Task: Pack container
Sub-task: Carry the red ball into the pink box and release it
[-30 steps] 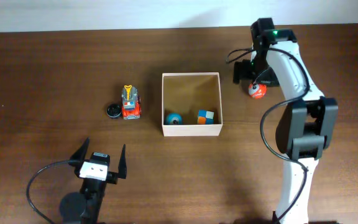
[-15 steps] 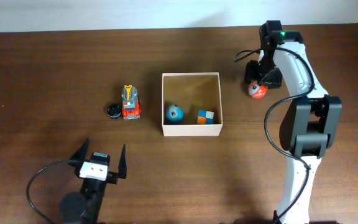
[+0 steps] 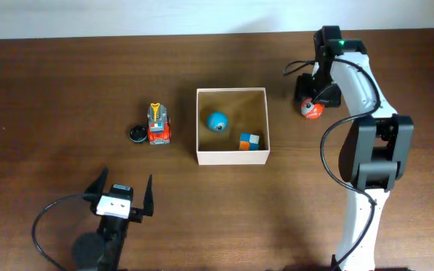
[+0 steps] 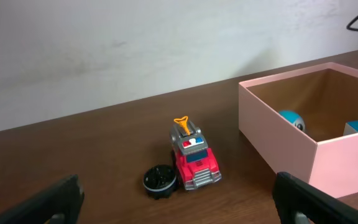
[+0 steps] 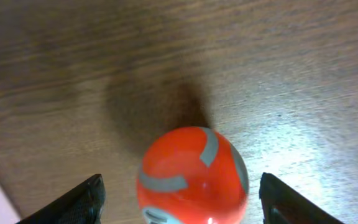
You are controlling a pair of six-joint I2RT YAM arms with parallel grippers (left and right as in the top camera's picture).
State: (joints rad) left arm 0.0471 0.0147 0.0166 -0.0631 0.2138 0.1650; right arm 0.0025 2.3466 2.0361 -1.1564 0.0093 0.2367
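I'm bringing the right gripper [image 5: 179, 198] down around the red ball [image 5: 191, 169] just right of the container [image 3: 232, 157], jaws narrowing but apart, not gripping yet; blue ball [image 3: 216, 121] is rolling inside the container; left gripper [image 3: 125, 182] is gaping wide.

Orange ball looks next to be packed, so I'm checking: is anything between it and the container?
Nothing visible. Bare table separates the orange ball from the container; only the container's own right wall stands on that path, to be lifted over.
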